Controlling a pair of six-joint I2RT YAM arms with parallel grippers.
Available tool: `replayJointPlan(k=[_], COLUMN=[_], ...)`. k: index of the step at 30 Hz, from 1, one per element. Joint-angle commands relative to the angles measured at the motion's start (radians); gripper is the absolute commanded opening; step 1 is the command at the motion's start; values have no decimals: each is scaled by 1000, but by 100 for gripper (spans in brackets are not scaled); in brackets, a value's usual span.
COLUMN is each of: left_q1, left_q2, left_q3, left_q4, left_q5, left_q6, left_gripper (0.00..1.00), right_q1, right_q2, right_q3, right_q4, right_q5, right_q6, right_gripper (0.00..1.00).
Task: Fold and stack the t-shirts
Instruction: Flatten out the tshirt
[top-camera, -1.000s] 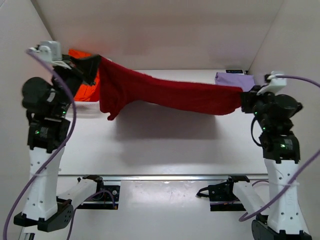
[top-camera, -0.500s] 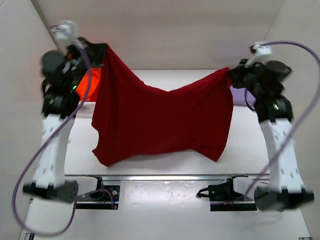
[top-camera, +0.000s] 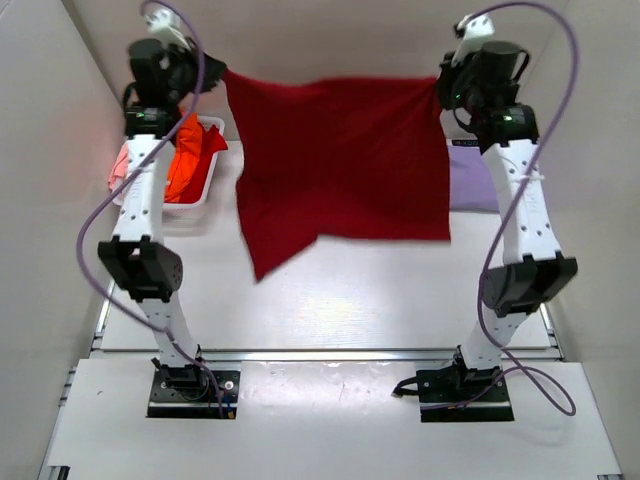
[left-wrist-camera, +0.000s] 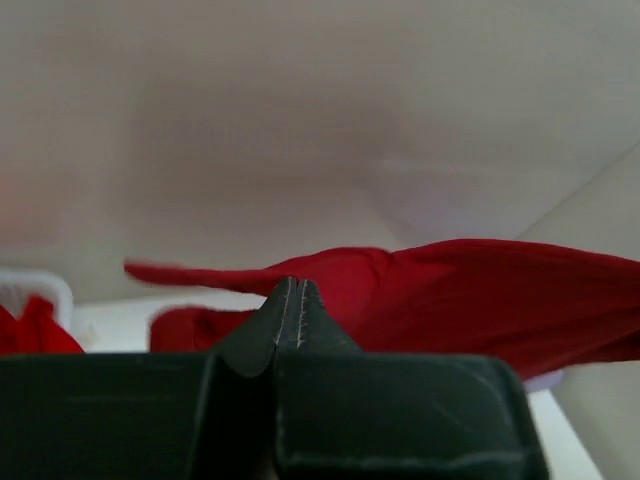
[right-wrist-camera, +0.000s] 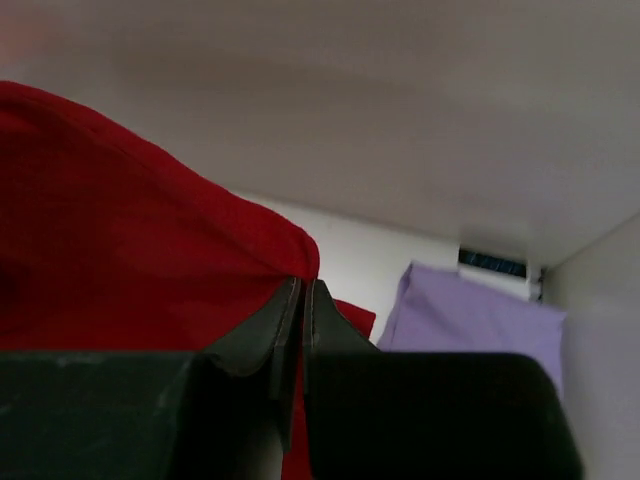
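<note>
I have left gripper (left-wrist-camera: 290, 287) pinching one top corner of dark red t-shirt (top-camera: 340, 160), right gripper (right-wrist-camera: 302, 287) pinching other; cloth hangs spread between, below both. Risk: thin pinch slips during lowering; hem may drape over lavender t-shirt (top-camera: 468, 185) under right gripper.

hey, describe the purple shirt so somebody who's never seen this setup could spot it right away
Start at the big dark red t-shirt hanging spread in the air over the table. Just past its right edge, behind the right arm, the lavender t-shirt lies on the tabletop. It is the only pale purple cloth, and it lies apart from the shirts in the white basket on the left.
</note>
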Motion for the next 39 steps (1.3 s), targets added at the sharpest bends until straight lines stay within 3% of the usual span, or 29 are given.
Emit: replayJointPlan(k=[1,4,7,11,13,20,21,23,24,25,28,36,39], left_q1=[54,35,-24,-44,-59,-163,-163,-179,-188,-192,-195,-221,-300], left_q2=[-233,-296,-422,-633,-764,-1124,-1173,-1203,-1207,-1207,-1204,-1224,-1250], left_q3=[46,-61,-288,-763,-932,-1502,-1549,-1589,-1607,-1614,-1614,-1721,-1724], left_q4=[131,128,166,272,230,79,37,-7,-13,-11,-14,-57,-70], left_q5=[87,83,84,87,49,-11,-26,-44,-38,-29,-21,25,-61], left_q6=[-59,-26,6,-14,29,43,41,67,66,61,66,46,-45], left_gripper=[0,0,0,0,0,0,0,14,34,45,47,40,42], right_q1=[-46,-78,-77,-50,-56,-86,-91,-105,-127,-140,-149,-172,-181], right_q2=[-143,-195,-264,-407,-474,-596,-611,-619,-616,-608,-616,-605,-593], right_q3=[48,-82,-297,-668,-849,-1162,-1199,-1250,-1277,-1297,-1343,-1405,-1417], right_q4=[87,100,126,171,171,33,3,-57,-76,-90,-133,-148,-137], right_q5=[0,-40,-65,-69,-112,-155,-160,-186,-192,-191,-177,-146,-135], right_q6=[3,20,32,43,60,196,215,216,221,207,190,172,169], right_gripper=[0,0,0,0,1,0,0,0,0,0,0,0,0])
